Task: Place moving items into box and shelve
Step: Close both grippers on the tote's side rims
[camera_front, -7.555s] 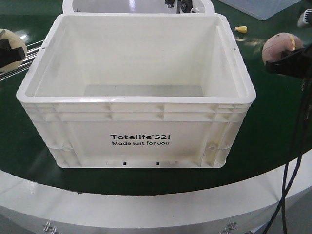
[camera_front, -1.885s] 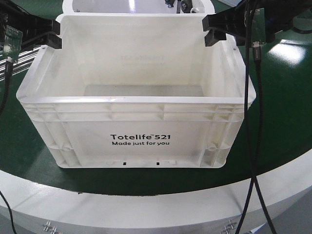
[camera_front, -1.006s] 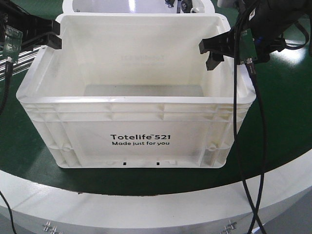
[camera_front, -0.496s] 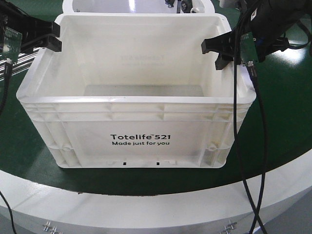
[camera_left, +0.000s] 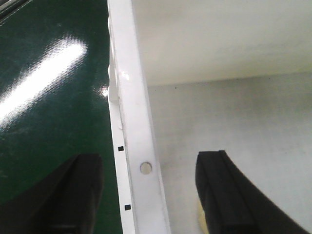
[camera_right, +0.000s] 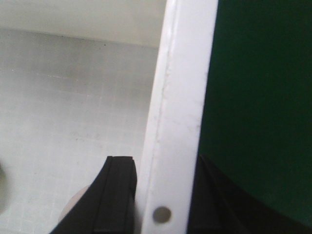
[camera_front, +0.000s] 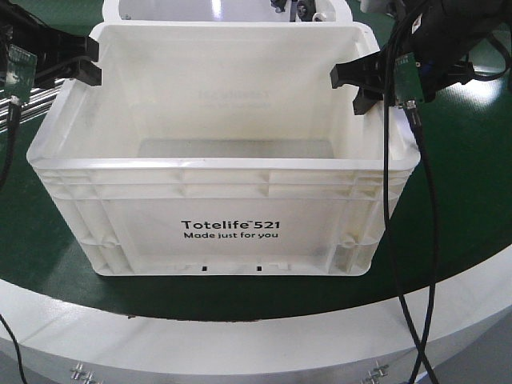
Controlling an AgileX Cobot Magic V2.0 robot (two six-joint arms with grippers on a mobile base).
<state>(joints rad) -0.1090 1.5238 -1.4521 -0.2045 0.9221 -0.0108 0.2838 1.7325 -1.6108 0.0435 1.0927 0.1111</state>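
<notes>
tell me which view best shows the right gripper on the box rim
Right wrist view: the right gripper straddles the box rim, one finger inside, one outside. The front view shows it only side-on; the left wrist view misses it.

Both arms are matte black. The left gripper [camera_front: 94, 62] has flat, blocky fingers [camera_left: 80, 195] with squared tips. The right gripper [camera_front: 346, 90] has fingers [camera_right: 116, 195] with a layered edge, a pad on backing. There is a small green circuit board by the right wrist [camera_front: 404, 74] and another by the left [camera_front: 18, 70]. Thin black cables [camera_front: 386, 224] run from each board, two on the right side.
</notes>
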